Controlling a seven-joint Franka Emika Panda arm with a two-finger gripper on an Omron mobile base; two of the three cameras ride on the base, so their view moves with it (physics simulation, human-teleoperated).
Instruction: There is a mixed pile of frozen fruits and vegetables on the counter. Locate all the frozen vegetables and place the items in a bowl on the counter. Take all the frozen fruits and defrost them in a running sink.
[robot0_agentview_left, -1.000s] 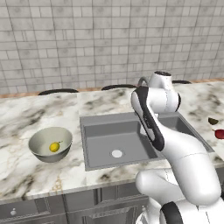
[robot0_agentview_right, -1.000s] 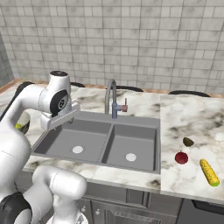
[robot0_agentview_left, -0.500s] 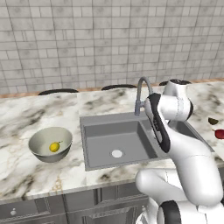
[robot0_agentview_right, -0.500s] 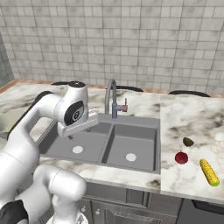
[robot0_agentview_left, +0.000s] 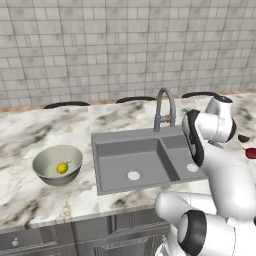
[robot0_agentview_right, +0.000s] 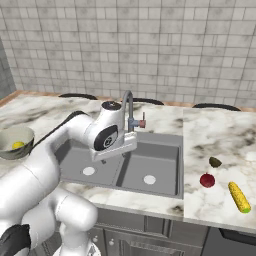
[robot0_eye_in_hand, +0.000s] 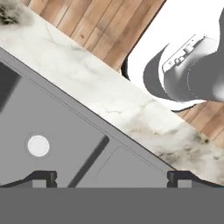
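**A:** Yellow first: one small piece sits in the bowl (robot0_agentview_left: 57, 166) on the counter (robot0_agentview_left: 30, 135) left of the sink (robot0_agentview_left: 140, 160), but the corn cob (robot0_agentview_right: 239, 196) lies on the far right with the red fruit (robot0_agentview_right: 207, 180) and the olive lump (robot0_agentview_right: 215, 162). Your gripper (robot0_eye_in_hand: 112, 177) hangs over the sink, fingers spread wide, nothing between them

**B:** Which one do you want me to take?

**A:** Your call, but judge each. The cob is long, ridged and looks stiff; frozen, I'd expect it hard and a bit slick. Close across its middle, fingers square to its length, so it can't swing or pivot out

**B:** And the fruit?

**A:** The red one is a small, round, glossy ball, so it will likely roll if you nudge it. Come straight down and centre the fingers on its widest part. The olive lump is smaller, dark and irregular; it sits just beyond the red one, towards the wall, apart from it. Probably light, so a gentle squeeze should do

**B:** Anything fragile?

**A:** I'd guess not while frozen. Slipping is your bigger worry, and the three lie near each other, so keep your fingers from knocking a neighbour. The faucet (robot0_agentview_right: 129, 106) stands close by the hand; mind it when you swing right
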